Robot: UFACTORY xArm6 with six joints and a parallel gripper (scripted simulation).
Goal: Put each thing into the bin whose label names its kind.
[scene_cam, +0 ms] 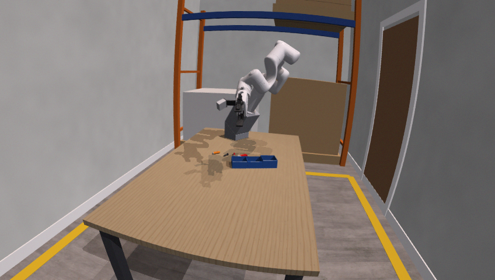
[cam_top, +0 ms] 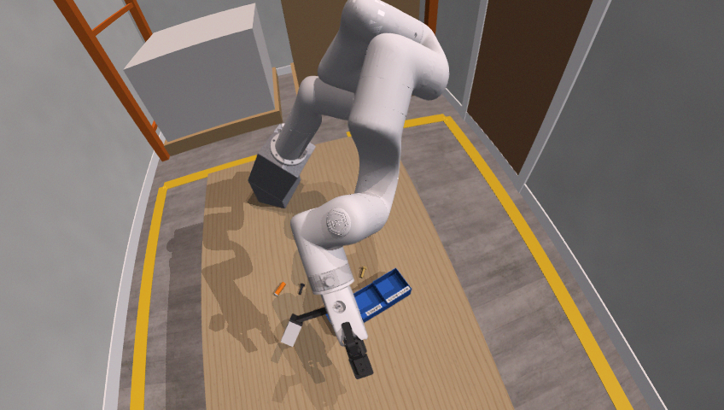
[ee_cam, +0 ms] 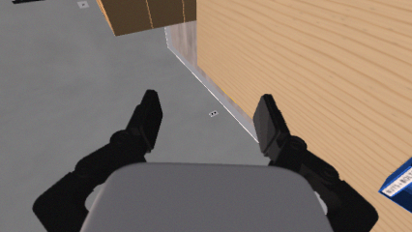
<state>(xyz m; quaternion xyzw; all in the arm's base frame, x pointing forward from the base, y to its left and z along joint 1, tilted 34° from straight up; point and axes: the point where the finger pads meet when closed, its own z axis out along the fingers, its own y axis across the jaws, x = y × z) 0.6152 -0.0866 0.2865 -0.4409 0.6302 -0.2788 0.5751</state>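
A blue bin tray [cam_top: 382, 296] with white labels and three compartments stands on the wooden table; it also shows in the exterior view [scene_cam: 254, 161] and at the wrist view's right edge [ee_cam: 398, 186]. An orange cylinder [cam_top: 279, 289], a small black bolt [cam_top: 300, 288] and a brass bolt [cam_top: 362, 271] lie on the table near it. A red thing [scene_cam: 241, 154] lies just behind the tray. My gripper [cam_top: 358, 355] hangs high above the table, open and empty, with both fingers spread wide in the wrist view [ee_cam: 208, 123].
The arm's dark base block [cam_top: 274, 180] stands at the table's far end. A grey box [cam_top: 201, 71] and orange shelving [scene_cam: 178, 69] stand behind the table. A large cardboard box [scene_cam: 307, 114] stands at the back right.
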